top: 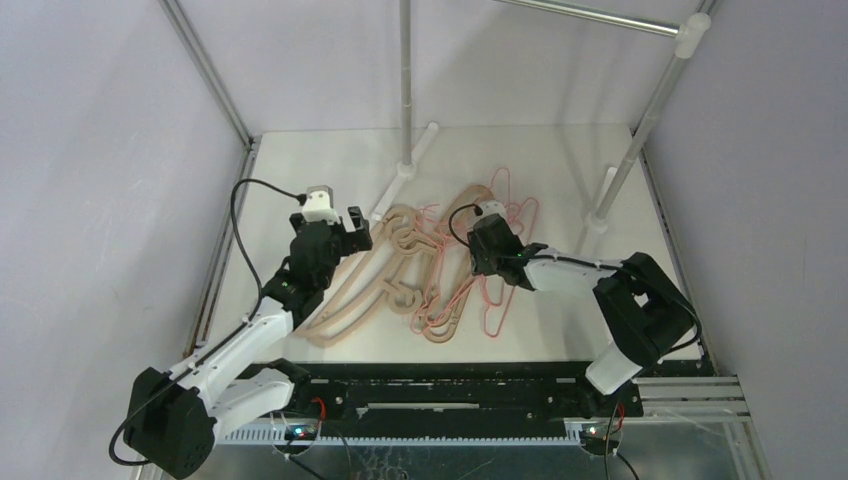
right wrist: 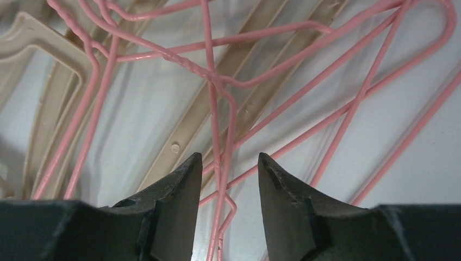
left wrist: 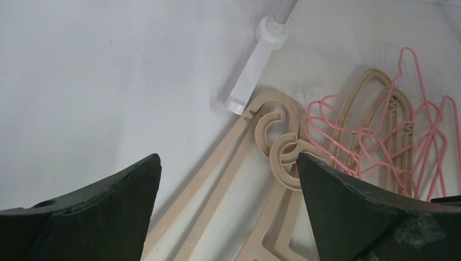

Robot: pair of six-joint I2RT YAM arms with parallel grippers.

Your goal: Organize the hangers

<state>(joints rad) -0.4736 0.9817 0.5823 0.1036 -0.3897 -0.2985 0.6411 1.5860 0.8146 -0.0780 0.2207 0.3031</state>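
You've got a white table (top: 300, 170): beige hangers (top: 398, 232) and pink hangers (top: 500, 300) piled mid-frame, rack feet (top: 418, 150) above them.

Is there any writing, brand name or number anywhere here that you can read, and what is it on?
None: no words, numbers or logos show on the beige hangers, the pink wire hangers or the white rack foot.

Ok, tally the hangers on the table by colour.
Beige hangers: at least 3
Pink wire hangers: at least 3
Total: at least 6. They overlap and tangle too much for an exact count.
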